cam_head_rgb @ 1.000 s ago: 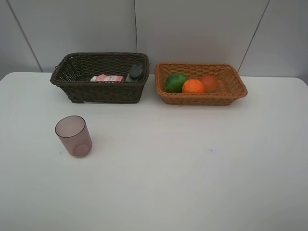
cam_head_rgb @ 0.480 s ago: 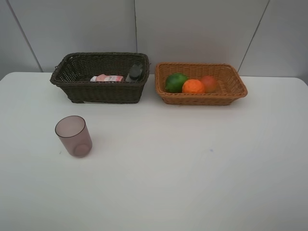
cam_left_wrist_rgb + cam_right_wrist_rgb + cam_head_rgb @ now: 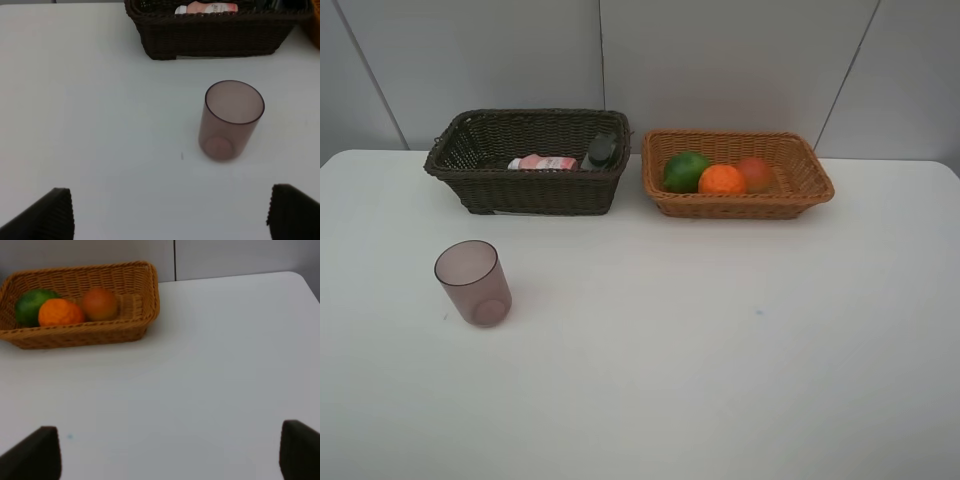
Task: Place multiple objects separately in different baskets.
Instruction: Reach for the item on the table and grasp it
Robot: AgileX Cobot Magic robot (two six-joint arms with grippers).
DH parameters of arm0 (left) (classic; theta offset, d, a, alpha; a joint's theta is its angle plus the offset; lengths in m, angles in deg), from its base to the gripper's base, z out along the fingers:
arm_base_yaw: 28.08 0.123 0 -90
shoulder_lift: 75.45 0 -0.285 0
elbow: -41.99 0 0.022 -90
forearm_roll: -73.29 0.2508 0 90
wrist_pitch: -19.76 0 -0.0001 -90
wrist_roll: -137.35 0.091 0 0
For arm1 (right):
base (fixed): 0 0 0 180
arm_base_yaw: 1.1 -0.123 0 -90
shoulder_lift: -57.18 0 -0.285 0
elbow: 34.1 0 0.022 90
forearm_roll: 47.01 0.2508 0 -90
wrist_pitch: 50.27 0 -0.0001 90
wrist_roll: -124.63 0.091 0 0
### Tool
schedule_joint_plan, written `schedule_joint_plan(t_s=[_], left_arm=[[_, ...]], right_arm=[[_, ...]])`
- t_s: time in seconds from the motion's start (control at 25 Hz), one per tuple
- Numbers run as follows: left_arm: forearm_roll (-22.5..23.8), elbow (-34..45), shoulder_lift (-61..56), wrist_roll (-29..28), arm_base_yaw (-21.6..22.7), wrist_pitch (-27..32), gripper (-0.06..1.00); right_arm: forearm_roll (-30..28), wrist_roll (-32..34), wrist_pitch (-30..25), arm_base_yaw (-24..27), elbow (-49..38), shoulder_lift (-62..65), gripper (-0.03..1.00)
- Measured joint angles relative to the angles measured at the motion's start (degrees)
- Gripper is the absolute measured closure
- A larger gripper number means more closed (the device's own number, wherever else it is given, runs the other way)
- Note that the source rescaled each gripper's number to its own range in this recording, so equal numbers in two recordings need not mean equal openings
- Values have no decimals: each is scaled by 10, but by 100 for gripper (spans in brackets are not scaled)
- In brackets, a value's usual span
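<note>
The translucent mauve cup (image 3: 474, 283) stands upright on the table, in front of the dark brown basket (image 3: 525, 192). That basket holds the pink white-capped bottle (image 3: 545, 162) and the dark grey bottle (image 3: 602, 150). The light orange-tan basket (image 3: 740, 207) holds the green fruit (image 3: 685, 171), the orange (image 3: 722, 180) and the red-orange fruit (image 3: 755, 172). My left gripper (image 3: 170, 215) is open and empty, short of the cup (image 3: 230, 120). My right gripper (image 3: 170, 450) is open and empty, well back from the tan basket (image 3: 80, 335). Neither gripper shows in the exterior view.
The white table (image 3: 720, 330) runs back to a grey panelled wall (image 3: 720, 60) just behind the baskets. The two baskets stand side by side with a narrow gap between them. The table's right far corner (image 3: 300, 277) shows in the right wrist view.
</note>
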Motion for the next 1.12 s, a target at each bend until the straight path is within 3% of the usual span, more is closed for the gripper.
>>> schedule_joint_plan(t_s=[0.32,0.44,0.8,0.96,1.12], left_arm=[[-1,-4,9,0,0,-2,-6],[2,-30,66,2,0,-48,-6],[-3,-81,383,5,0,-83,-6],[-8,-89,533,38,-1,-109,-6],[-8,-126,660,83,-44,-131,-6]], right_arm=[[0,0,0,0,0,0,4],[0,0,0,0,0,0,4],[0,0,0,0,0,0,4],[0,0,0,0,0,0,4],[0,-1,0,0,0,0,4]])
